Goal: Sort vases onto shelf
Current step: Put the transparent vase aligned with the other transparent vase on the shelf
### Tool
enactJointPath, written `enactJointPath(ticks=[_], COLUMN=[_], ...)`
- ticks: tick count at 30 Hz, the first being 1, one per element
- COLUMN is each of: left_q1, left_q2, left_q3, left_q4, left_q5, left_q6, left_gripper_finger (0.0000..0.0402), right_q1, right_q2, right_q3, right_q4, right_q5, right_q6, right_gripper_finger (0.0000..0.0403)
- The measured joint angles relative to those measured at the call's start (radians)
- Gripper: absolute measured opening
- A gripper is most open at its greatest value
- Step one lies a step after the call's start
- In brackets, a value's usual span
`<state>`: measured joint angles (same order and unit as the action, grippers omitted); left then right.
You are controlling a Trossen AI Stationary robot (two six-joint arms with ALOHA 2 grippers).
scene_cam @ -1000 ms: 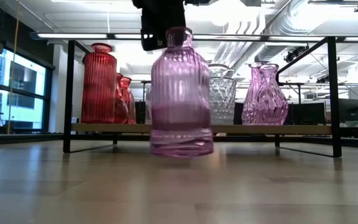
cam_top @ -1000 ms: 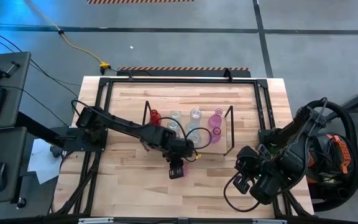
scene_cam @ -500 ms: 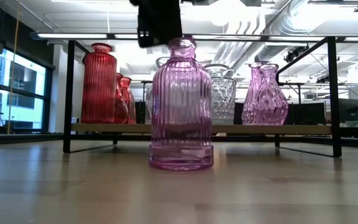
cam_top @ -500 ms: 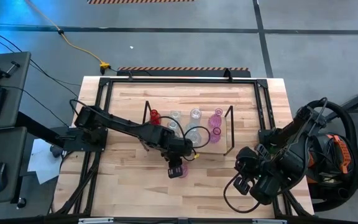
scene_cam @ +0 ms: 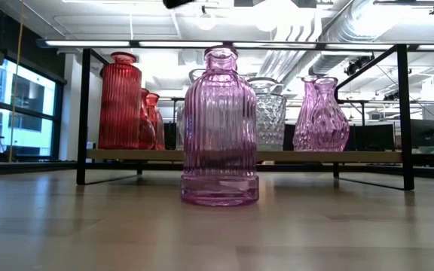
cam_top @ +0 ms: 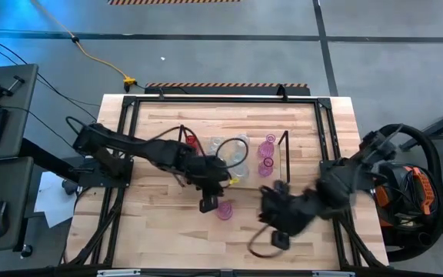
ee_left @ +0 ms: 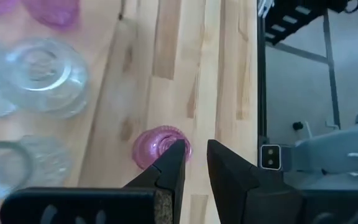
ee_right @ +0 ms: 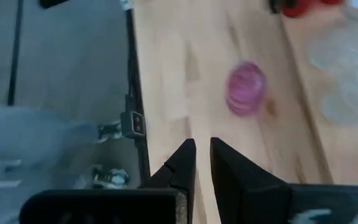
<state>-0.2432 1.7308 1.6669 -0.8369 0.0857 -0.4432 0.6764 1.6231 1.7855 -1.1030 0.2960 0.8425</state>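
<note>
Judging by how things lie, the step in hand is a fresh pick of the ribbed pink vase (scene_cam: pixel 220 128), which stands upright and free on the surface (scene_cam: pixel 89 226), just in front of the shelf (scene_cam: pixel 126 155) and not on it. The left jaws hang above and just beside its mouth, parted a little and holding nothing. The right jaws, reaching in over the near right part of the surface, sit almost closed and empty, with the vase well ahead of them. Whichever arm takes it, the jaws likely need to open wider than the neck before they descend, then come straight down and close on the neck rather than the wide ribbed body, since smooth glass probably slips under an off-centre squeeze. The other arm would do well to stand clear. Red vases (scene_cam: pixel 120 102) sit at one end of the board, a clear cut-glass vase (scene_cam: pixel 270 113) in the middle, pink vases (scene_cam: pixel 320 113) at the far end, so the spot by the pink ones looks right. Lifting above the board's edge and lowering gently should avoid knocking the neighbours.
</note>
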Motion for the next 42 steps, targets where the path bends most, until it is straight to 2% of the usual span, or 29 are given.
enactJointPath(ticks=[4,9,13,18,21,25,33,42], left_q1=[0.0,-0.038,-0.081,-0.154,-0.195,-0.227,-0.255,-0.264], left_q2=[-0.064,-0.212,-0.335,-0.445,-0.473,-0.48,-0.459,-0.457], left_q3=[0.0,-0.002,-0.002,-0.001,-0.001,-0.001,-0.001,-0.001], left_q4=[-0.071,-0.247,-0.402,-0.572,-0.658,-0.732,-0.734,-0.733], left_q5=[-0.09,-0.487,-0.69,-0.832,-0.883,-0.906,-0.909,-0.926], left_q6=[0.007,-0.106,-0.243,-0.433,-0.534,-0.614,-0.63,-0.647], left_gripper_finger=[0.006,0.006,0.006,0.006,0.006,0.006,0.006,0.006], right_q1=[-0.107,-0.221,-0.271,-0.306,-0.323,-0.338,-0.336,-0.349], right_q2=[0.058,0.136,0.195,0.25,0.272,0.305,0.353,0.358], right_q3=[0.0,0.0,0.0,0.0,0.0,0.0,-0.001,-0.001], right_q4=[0.042,0.035,0.07,0.123,0.175,0.229,0.249,0.256], right_q5=[-0.131,-0.226,-0.301,-0.38,-0.379,-0.38,-0.429,-0.424], right_q6=[-0.191,-0.383,-0.51,-0.616,-0.639,-0.629,-0.613,-0.615], right_gripper_finger=[0.003,0.0035,0.0066,0.0122,0.0147,0.016,0.0161,0.0161])
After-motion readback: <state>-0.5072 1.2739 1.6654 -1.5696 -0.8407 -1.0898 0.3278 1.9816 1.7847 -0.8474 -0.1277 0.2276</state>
